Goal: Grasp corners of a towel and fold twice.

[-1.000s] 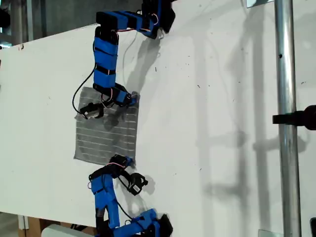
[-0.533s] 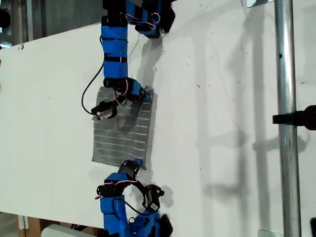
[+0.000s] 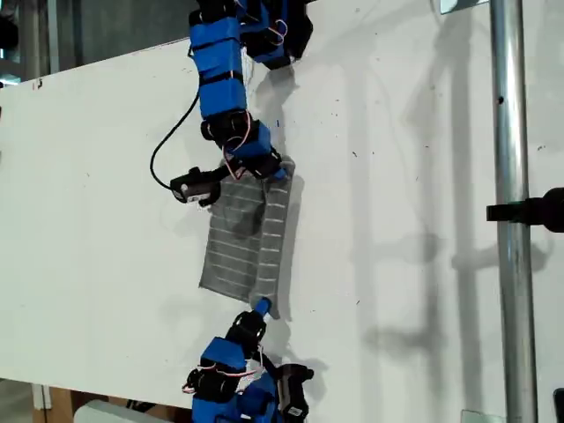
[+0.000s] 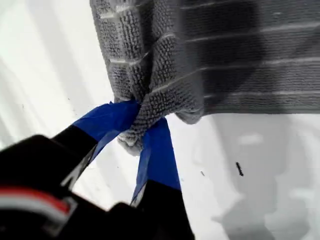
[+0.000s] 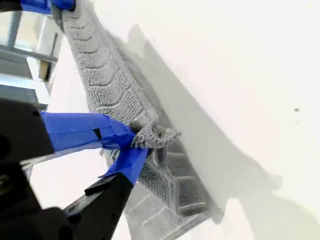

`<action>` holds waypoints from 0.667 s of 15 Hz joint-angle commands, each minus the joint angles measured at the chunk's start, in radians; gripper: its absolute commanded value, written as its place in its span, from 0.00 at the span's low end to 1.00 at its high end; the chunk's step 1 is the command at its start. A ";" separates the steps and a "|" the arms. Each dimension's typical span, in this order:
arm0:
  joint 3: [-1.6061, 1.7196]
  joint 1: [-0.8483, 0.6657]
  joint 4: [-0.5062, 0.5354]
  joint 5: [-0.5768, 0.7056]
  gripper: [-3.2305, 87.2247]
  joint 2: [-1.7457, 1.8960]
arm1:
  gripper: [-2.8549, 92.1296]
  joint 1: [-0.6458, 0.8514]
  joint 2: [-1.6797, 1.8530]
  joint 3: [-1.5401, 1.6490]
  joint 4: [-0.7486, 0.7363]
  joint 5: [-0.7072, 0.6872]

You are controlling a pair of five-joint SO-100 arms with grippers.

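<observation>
Two corners of the grey, pale-striped soft cloth towel (image 3: 238, 247) are being held at once. My first gripper (image 4: 137, 125) is pinching one bunched corner (image 4: 131, 136) between its blue-taped tips, and my second gripper (image 5: 142, 137) is clamping another corner (image 5: 159, 134) the same way, both jaws closed narrow on fabric.

In the exterior view the towel is lying a little toward 9 o'clock of centre on the white tabletop (image 3: 397, 176), stretched between one blue arm (image 3: 220, 79) reaching in from 12 o'clock and another blue arm (image 3: 231, 374) from 6 o'clock. Which of these is first and which second, I cannot tell. The towel's 3 o'clock edge (image 3: 275, 238) is standing lifted and curling over the rest, while the 9 o'clock portion is resting flat.

By my reading the first fold is under way, not yet laid. The next move is calling for both grippers to travel together toward 9 o'clock in the exterior view, keeping the held edge taut and level, until it is meeting the far edge – then lowering and releasing without dragging the bottom layer
</observation>
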 commanded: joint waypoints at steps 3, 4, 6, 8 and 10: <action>-0.239 -0.443 -0.080 0.399 0.01 -0.261 | 0.03 0.472 0.077 0.038 -0.072 -0.270; -0.337 -0.499 -0.089 0.454 0.01 -0.353 | 0.03 0.555 0.084 0.034 -0.101 -0.339; -0.545 -0.563 -0.066 0.532 0.01 -0.502 | 0.03 0.666 0.133 0.017 -0.133 -0.442; -0.632 -0.575 -0.058 0.549 0.01 -0.511 | 0.03 0.687 0.256 0.015 -0.147 -0.489; -0.549 -0.548 -0.072 0.517 0.01 -0.463 | 0.03 0.640 0.302 0.057 -0.126 -0.489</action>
